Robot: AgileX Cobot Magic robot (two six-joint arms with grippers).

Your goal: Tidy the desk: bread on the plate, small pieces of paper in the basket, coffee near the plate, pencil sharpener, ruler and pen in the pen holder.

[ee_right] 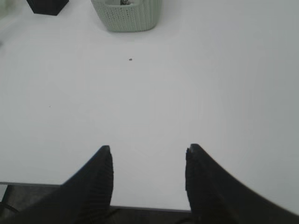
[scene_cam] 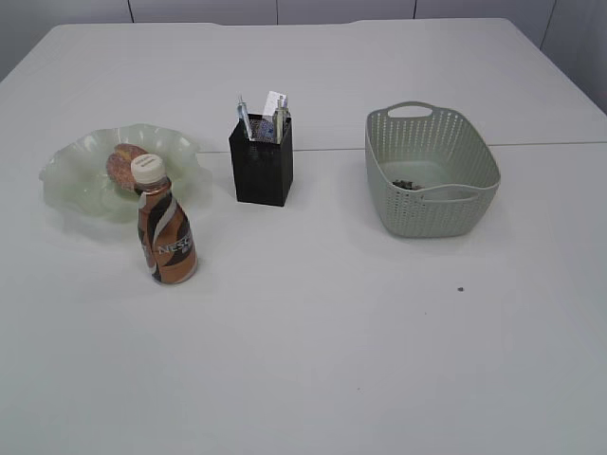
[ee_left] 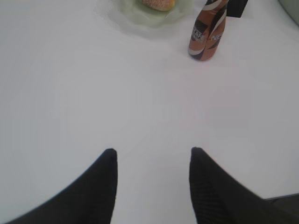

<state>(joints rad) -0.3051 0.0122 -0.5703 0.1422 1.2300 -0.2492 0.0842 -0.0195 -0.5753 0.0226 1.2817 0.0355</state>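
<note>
White table (scene_cam: 313,360); basket (scene_cam: 432,171) contents dim, pen holder (scene_cam: 261,159) items indistinct.

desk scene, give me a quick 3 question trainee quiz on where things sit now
1. True or false: the bread lies on the plate.
2. What stands nearest the plate: A) coffee bottle B) basket C) pen holder?
3. Fill in: both the left hand and the right hand are ____ and hold nothing.

Key: 1 true; 2 A; 3 open
</note>
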